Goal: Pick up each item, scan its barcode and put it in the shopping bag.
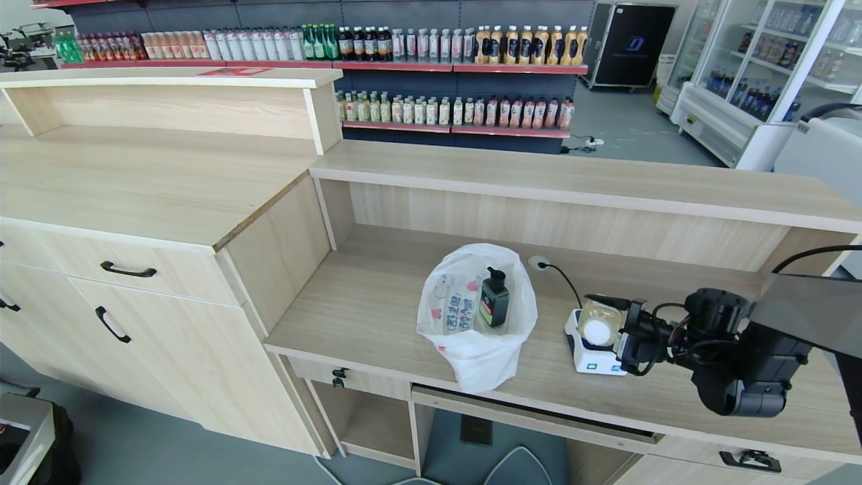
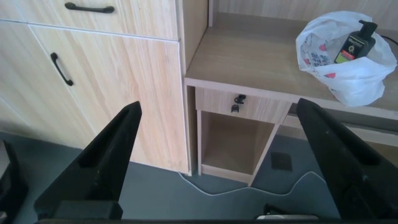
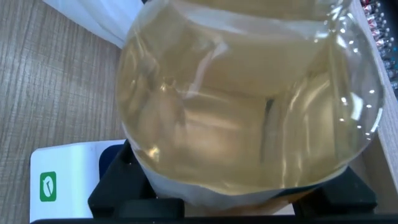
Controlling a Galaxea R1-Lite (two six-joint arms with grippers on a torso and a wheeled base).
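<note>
One clear bottle (image 1: pixel 597 323) of pale liquid (white cap facing the head camera) is clamped in the right hand (image 1: pixel 614 325), just above the scanner (image 1: pixel 591 358) on the counter (image 1: pixel 377 303), beside the shopping bag (image 1: pixel 485 357). It looks rigid, smooth, probably slippery and fairly heavy, so a grip across the wide body suits it. The left hand (image 2: pixel 219 109) hangs spread and empty by the cabinet (image 2: pixel 124 93).
</note>
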